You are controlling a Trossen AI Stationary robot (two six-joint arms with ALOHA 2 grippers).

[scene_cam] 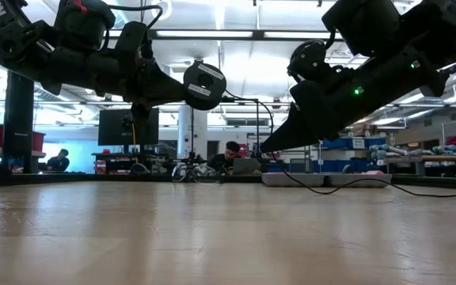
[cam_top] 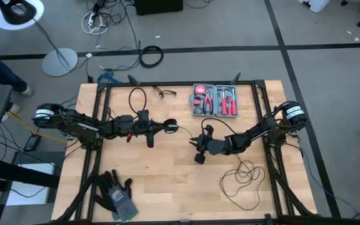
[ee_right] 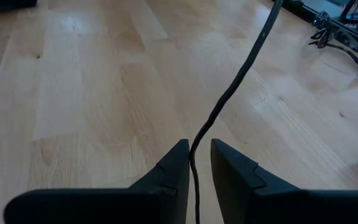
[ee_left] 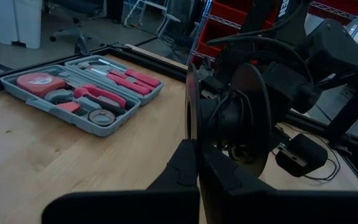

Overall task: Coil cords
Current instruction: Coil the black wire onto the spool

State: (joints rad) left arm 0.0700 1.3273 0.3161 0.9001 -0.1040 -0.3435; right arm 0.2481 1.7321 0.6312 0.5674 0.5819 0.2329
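The thin black cable ends in a round black puck (scene_cam: 204,85) with a pale centre. My left gripper (cam_top: 162,127) is shut on the puck above the middle of the table. From the puck the cable (scene_cam: 252,101) runs across to my right gripper (cam_top: 194,145), which is part open around it a little above the table. Beyond that gripper the rest of the cable lies in loose loops (cam_top: 242,177) on the table's near right part. My left gripper pinches the puck's lower part (ee_left: 192,134) between its two fingers, coming level from the table's left. The puck stands on edge above the fingers, lifted clear, its pale face toward the table's near side. My right gripper has a single strand of the cable (ee_right: 194,152) between its two parted fingers, which lie along the strand. It comes from the table's right, slanting down. The strand (ee_right: 241,68) runs on ahead of the fingers, clear of the wood.
A grey tool case (cam_top: 214,100) with red-handled tools lies at the far middle. A small glasses-like wire item (cam_top: 164,92) lies to its left. Dark gloves (cam_top: 117,194) lie at the near left. A thicker coiled cable (cam_top: 150,56) lies on the floor beyond the table.
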